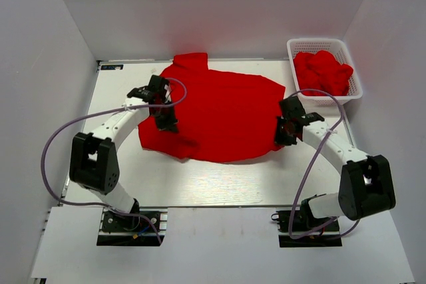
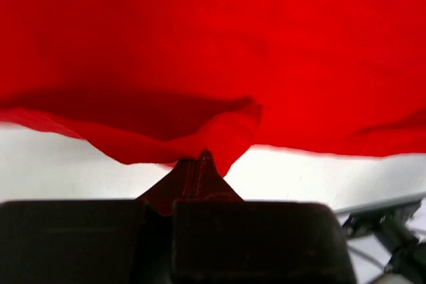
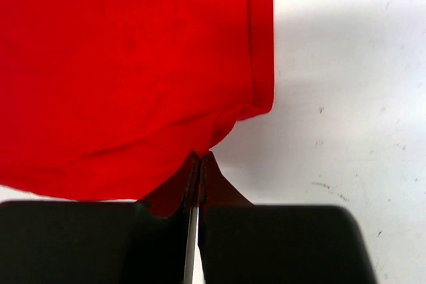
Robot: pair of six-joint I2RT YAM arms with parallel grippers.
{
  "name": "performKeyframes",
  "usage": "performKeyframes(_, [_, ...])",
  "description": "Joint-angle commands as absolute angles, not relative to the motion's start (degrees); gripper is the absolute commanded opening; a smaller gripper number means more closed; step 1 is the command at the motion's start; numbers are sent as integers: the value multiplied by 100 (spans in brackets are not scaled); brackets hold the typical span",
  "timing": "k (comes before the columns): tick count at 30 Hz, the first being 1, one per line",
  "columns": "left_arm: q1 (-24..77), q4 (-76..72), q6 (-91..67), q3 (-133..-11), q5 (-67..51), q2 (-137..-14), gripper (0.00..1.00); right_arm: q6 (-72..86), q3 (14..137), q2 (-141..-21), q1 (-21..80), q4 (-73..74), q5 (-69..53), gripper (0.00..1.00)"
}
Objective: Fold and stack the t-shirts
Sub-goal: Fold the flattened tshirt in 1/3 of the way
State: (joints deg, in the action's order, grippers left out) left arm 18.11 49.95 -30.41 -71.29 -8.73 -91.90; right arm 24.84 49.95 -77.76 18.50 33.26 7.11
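Observation:
A plain red t-shirt (image 1: 216, 114) lies spread over the middle of the white table. My left gripper (image 1: 166, 123) is shut on the left part of its front edge and holds the cloth (image 2: 200, 124) a little off the table. My right gripper (image 1: 285, 134) is shut on the shirt's right hem corner (image 3: 219, 121), also lifted slightly. More red t-shirts (image 1: 323, 72) lie crumpled in the white lattice basket (image 1: 301, 44) at the back right.
White walls close in the table at the back and both sides. The table's bare white surface (image 1: 219, 184) runs along the front, between the shirt and the arm bases. Purple cables loop beside each arm.

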Motion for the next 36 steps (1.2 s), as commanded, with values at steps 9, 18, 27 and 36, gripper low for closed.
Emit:
performKeyframes(9, [1644,4333,-2180,-8630,-142,-9983,0,2180,6274,-8718,1819,3428,1064,0])
performKeyframes(18, [1450,3973,-1680,-9245,-141,-10310,0,2065,6952,-9158,1767,3726,1327,0])
performKeyframes(27, [1143,3481,-1389,-9360,-324,-10485,0,2048,7602,-9694,1644,4043,1468,0])
performKeyframes(36, [915,2884,-1099,-9422,-746,-10758,0,2127,7857,-9870,1486,4096,1582,0])
